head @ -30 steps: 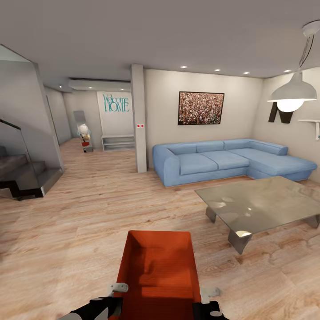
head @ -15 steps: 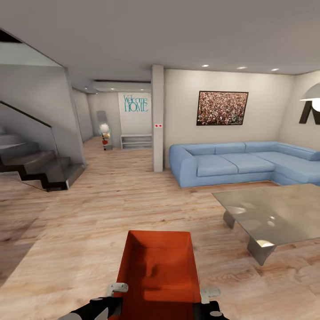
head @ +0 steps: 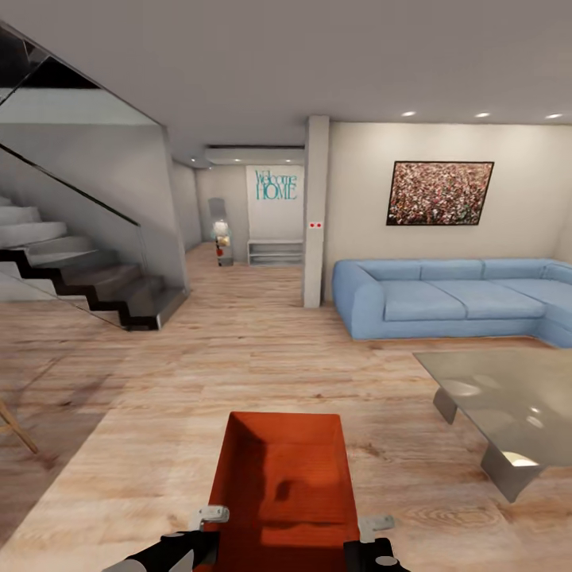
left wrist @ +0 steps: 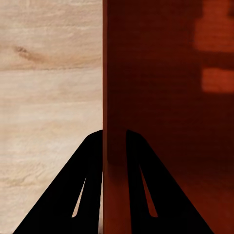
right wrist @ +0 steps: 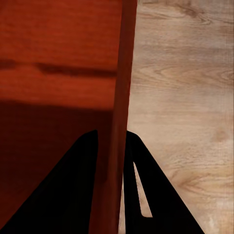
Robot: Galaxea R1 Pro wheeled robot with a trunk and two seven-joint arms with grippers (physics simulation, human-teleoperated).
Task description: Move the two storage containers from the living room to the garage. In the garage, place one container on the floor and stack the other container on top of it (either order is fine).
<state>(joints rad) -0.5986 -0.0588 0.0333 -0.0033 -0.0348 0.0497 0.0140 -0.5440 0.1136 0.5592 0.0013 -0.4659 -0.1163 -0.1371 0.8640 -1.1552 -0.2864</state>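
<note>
One orange-red storage container [head: 282, 485] hangs low in front of me above the light wood plank floor of the living room, carried between both arms. My left gripper [head: 208, 520] is shut on its left wall; in the left wrist view the two black fingers of that gripper [left wrist: 114, 131] pinch the thin wall of the container [left wrist: 165, 97], one inside and one outside. My right gripper [head: 373, 528] is shut on the right wall in the same way, and the right wrist view has this gripper [right wrist: 111, 131] straddling the container's rim [right wrist: 122, 73].
A dark staircase [head: 95, 278] with a glass rail rises at the left. A blue sofa [head: 445, 298] and a glass coffee table [head: 508, 397] stand at the right. A white pillar [head: 315, 210] flanks a hallway leading to a low shelf [head: 274, 253]. Open wood floor lies ahead.
The camera has swung left: sofa, table and pillar have slid right in the picture and the staircase has come further in. The container stays gripped in the same place.
</note>
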